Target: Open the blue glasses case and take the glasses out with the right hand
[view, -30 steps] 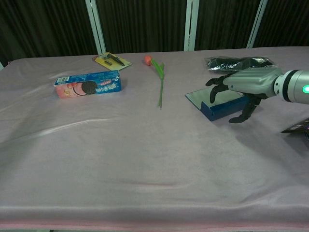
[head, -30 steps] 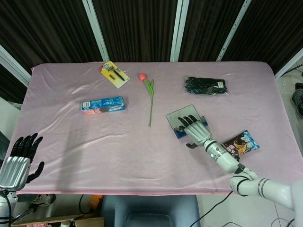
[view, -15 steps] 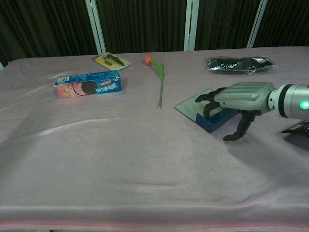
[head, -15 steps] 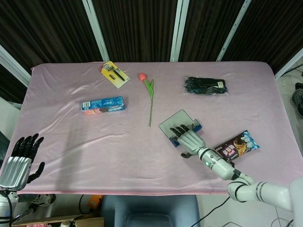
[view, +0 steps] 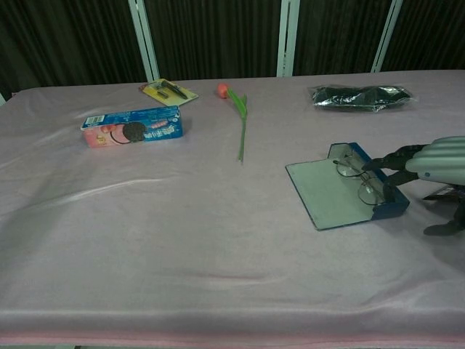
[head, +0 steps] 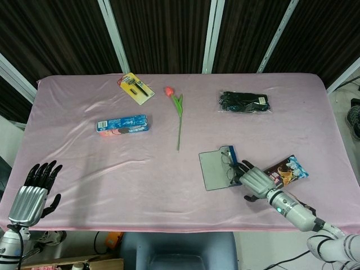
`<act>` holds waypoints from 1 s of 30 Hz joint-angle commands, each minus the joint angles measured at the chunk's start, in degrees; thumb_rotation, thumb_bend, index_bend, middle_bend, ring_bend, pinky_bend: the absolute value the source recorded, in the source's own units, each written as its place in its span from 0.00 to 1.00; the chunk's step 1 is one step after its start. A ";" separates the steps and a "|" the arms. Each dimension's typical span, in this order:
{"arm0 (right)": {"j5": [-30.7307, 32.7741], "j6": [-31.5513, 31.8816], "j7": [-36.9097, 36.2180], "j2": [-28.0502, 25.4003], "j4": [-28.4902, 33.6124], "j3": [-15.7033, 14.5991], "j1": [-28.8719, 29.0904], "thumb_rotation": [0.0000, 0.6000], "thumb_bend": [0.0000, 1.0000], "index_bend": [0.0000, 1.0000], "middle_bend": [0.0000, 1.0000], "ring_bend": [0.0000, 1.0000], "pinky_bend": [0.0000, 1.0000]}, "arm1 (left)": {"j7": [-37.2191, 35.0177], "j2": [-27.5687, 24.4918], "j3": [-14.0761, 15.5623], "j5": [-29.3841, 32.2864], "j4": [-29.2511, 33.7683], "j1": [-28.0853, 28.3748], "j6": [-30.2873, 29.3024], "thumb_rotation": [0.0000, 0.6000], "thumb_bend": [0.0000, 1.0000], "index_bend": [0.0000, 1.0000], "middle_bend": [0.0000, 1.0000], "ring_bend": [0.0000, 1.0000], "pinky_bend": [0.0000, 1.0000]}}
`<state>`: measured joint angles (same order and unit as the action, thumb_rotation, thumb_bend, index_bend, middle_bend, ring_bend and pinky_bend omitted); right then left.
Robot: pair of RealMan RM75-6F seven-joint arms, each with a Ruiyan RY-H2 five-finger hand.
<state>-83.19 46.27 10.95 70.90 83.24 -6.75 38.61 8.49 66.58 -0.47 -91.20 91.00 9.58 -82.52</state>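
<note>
Blue glasses case (view: 352,195) lies lid-open, lower right | glasses (view: 361,178) propped on its rim, reachable | right robot hand (view: 434,163) fingertips at glasses, not holding them | left robot hand (head: 35,188) spread, idle

Nothing I can read here: the print on the blue cookie box (view: 131,126) and snack packet (head: 287,171) is too small.

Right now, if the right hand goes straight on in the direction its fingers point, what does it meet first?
Probably the glasses. The right hand points toward them across the open blue glasses case, and its fingertips already look to be at the frame; whether they touch is unclear.
</note>
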 commanded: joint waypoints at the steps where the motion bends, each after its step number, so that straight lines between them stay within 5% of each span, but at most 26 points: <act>1: 1.65 -0.95 -1.33 0.38 -3.46 0.44 -0.73 1.00 0.40 0.48 0.08 0.00 0.00 | 0.00 0.03 -0.01 -0.07 0.02 -0.10 -0.32 1.00 0.38 0.00 0.00 0.00 0.02; 23: 17.77 -7.84 17.53 14.21 -24.39 10.45 6.40 1.00 0.40 0.47 0.08 0.00 0.00 | -1.38 -0.60 -0.66 1.40 -0.31 -0.75 -1.36 1.00 0.38 0.00 0.00 0.00 0.02; 30: 19.04 -7.51 17.41 14.06 -23.57 11.50 6.95 1.00 0.40 0.46 0.08 0.00 0.00 | -1.56 -0.78 -0.86 1.96 -0.19 -0.67 -1.05 1.00 0.38 0.00 0.00 0.00 0.02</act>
<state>-63.91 38.42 28.76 85.70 58.51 4.78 45.77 6.92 65.81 -1.33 -89.24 90.80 8.91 -83.58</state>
